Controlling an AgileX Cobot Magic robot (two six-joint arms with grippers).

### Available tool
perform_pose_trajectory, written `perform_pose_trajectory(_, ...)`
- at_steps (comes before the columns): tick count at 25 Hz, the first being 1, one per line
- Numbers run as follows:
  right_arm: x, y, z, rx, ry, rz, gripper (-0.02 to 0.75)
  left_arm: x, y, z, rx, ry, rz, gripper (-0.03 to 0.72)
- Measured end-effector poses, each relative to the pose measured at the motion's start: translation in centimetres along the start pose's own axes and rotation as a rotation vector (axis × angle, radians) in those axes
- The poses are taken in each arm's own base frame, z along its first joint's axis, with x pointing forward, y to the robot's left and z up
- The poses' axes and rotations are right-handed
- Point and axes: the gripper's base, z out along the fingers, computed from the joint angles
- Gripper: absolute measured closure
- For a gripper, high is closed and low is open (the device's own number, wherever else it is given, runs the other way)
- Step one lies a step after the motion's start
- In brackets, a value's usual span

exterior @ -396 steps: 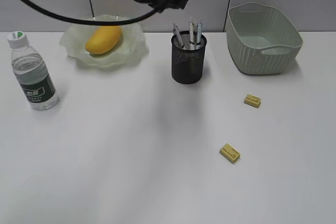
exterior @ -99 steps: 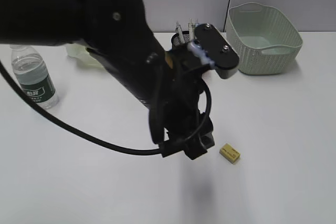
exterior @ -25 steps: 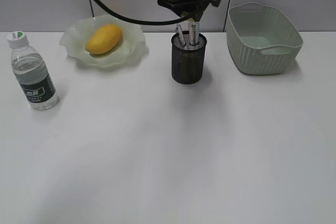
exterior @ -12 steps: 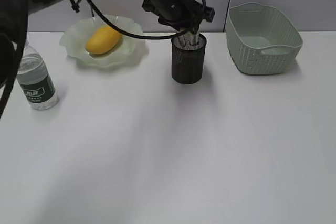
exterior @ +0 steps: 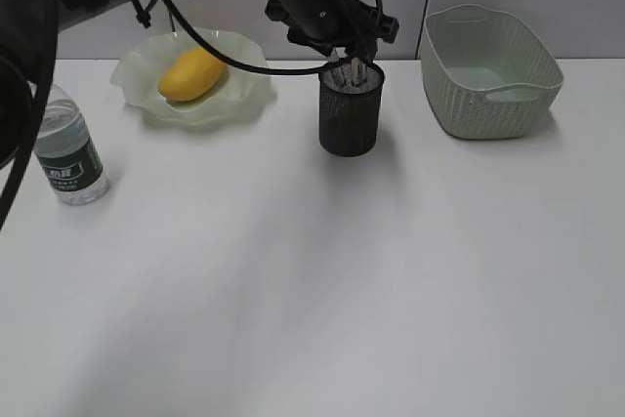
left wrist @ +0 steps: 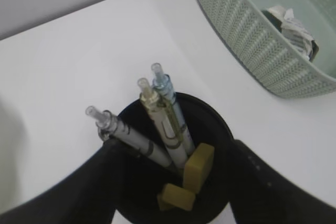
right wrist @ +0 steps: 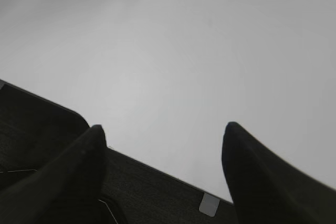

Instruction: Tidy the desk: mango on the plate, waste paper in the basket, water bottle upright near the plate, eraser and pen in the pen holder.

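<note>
left claw (left wrist: 176, 182): spreading wide above the pen holder (exterior: 351, 112), letting go
erasers (left wrist: 198, 166): both now lying inside it among pens
right claw (right wrist: 163, 140): gaping, empty

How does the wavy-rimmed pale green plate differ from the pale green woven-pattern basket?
The wavy-rimmed pale green plate is shallow and smooth, while the pale green woven-pattern basket is deep with textured sides. The plate holds the yellow-orange mango; the basket holds crumpled waste paper. Both are pale green and stand near the desk's back edge.

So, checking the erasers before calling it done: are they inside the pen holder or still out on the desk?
Inside. The left wrist view shows two yellow erasers in the pen holder beside three pens.
</note>
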Motion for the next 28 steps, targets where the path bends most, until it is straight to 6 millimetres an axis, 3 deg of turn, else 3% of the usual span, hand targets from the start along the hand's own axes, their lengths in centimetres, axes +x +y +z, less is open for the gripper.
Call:
perform_pose_trajectory(5,0.0,0.0,0.0,0.0,0.0,0.0,0.197,0.7,0.1,-0.5,-0.019,0.101,0.001,0.211)
perform_pose_trajectory(9,0.0,0.0,0.0,0.0,0.0,0.0,0.197,1.0,0.3,-2.9,-0.04,0.217,0.006,0.211)
perform_pose_trajectory(16,0.0,0.0,0.0,0.0,0.0,0.0,0.196,-0.5,-0.3,-8.8,0.001,0.237,0.006,0.222)
perform_pose_trajectory(22,0.0,0.0,0.0,0.0,0.0,0.0,0.197,-1.8,-3.1,-15.0,0.106,0.137,0.062,0.296)
perform_pose_trajectory(28,0.0,0.0,0.0,0.0,0.0,0.0,0.197,0.1,-5.1,-20.1,0.154,0.143,0.148,0.325)
